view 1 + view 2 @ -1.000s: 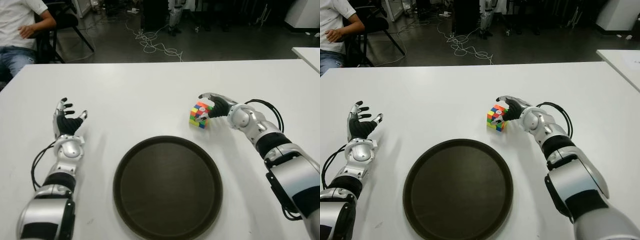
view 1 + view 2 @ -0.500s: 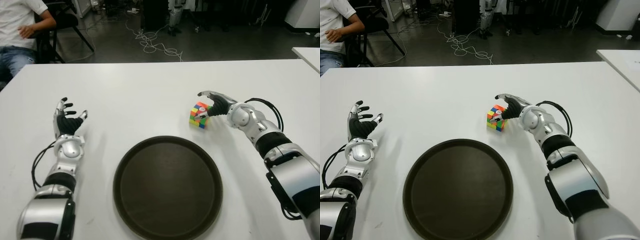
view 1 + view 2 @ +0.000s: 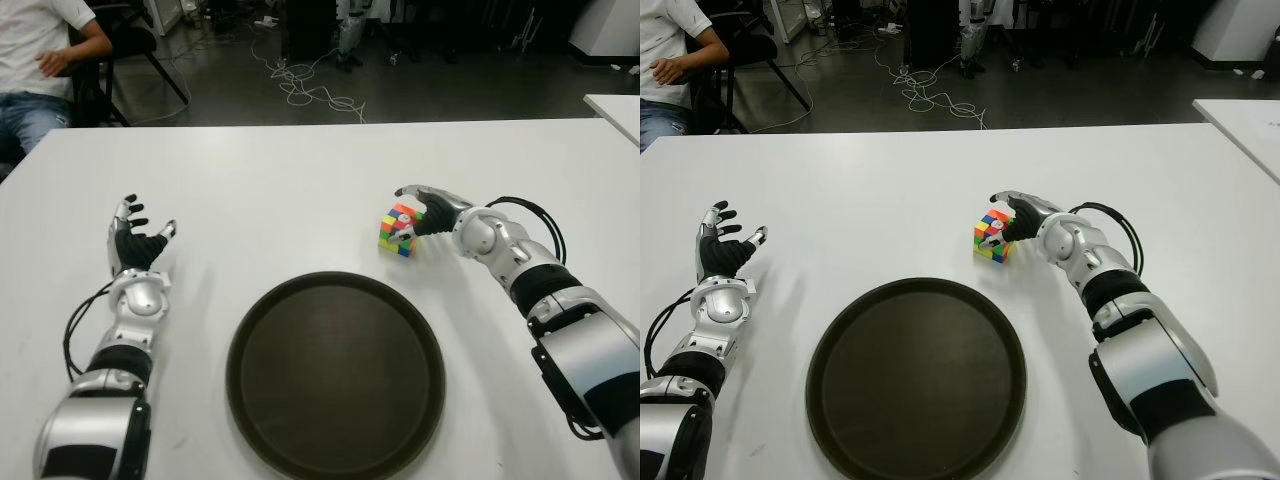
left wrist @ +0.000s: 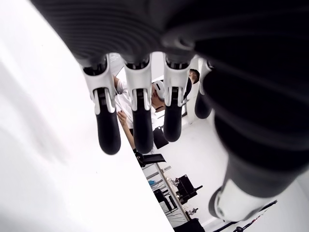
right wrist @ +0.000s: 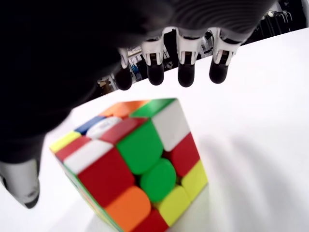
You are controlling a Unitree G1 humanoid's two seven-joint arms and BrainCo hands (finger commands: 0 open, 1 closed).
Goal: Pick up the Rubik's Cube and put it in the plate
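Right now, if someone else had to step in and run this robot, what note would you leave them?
Right hand: open, fingers arched around the Rubik's Cube, no grasp visible yet.
Left hand: open, idle, showing left of the plate.
Cube: on the white table, just beyond the plate's far right rim.
Done: the reach to the cube.
Left: close the fingers, lift, carry the cube over the plate, release it there.

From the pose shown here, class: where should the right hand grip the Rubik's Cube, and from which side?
Probably from the right side: the right hand reaches nearly level, open around the Rubik's Cube, so thumb and fingers can close on opposite flat faces. It sits tilted on the table, beyond the plate.
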